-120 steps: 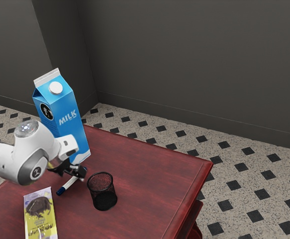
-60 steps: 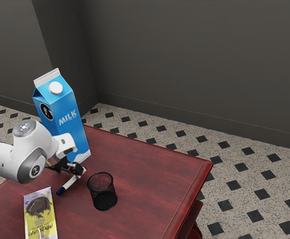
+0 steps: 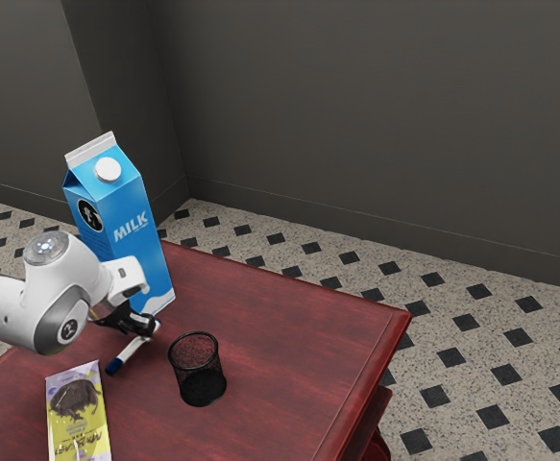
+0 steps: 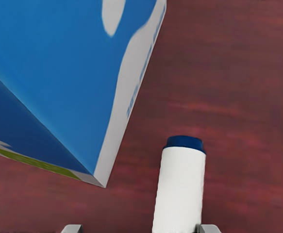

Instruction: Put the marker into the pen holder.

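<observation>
In the exterior view my gripper (image 3: pixel 146 327) is low over the table, at the white end of the marker (image 3: pixel 131 353), whose dark blue end points toward the snack packet. The wrist view has the tips of my open gripper (image 4: pixel 141 228) far apart at its lower edge. Between them lies the white marker (image 4: pixel 179 189) with a blue end, against one fingertip and well away from the other. The black mesh pen holder (image 3: pixel 199 369) stands upright beside the marker, toward the exterior view's right.
A tall blue milk carton (image 3: pixel 126 230) stands close behind the gripper; its lower corner (image 4: pixel 100 177) is near the marker in the wrist view. A yellow and purple packet (image 3: pixel 78 413) lies on the red table (image 3: pixel 280 336), near the marker's blue end.
My fingers have shifted slightly toward the exterior view's left. The marker has slid a little the same way on the table. The pen holder, carton and packet have stayed put.
</observation>
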Robot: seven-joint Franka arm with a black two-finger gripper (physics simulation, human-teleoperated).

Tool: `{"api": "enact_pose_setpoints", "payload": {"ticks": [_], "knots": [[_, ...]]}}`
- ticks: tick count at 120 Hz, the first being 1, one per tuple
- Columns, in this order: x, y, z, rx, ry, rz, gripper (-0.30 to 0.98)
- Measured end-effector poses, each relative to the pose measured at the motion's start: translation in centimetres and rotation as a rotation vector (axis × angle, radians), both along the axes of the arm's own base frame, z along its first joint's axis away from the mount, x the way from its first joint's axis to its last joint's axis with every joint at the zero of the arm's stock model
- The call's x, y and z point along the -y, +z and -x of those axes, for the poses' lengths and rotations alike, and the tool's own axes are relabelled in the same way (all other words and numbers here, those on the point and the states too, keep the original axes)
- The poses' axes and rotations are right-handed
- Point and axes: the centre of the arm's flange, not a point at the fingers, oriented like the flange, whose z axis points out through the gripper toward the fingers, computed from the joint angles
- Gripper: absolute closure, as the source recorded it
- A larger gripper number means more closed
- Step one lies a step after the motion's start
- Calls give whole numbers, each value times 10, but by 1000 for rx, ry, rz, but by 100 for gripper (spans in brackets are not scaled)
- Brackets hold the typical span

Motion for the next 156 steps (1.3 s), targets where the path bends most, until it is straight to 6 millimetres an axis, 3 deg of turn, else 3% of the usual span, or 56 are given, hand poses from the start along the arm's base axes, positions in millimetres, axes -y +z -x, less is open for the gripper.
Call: {"api": "enact_pose_setpoints", "payload": {"ticks": [32, 69, 94, 156], "knots": [[0, -2, 1, 0, 27, 15, 50], [0, -5, 1, -1, 36, 20, 74], [23, 4, -3, 19, 9, 35, 78], [73, 87, -16, 178, -125, 9, 79]]}}
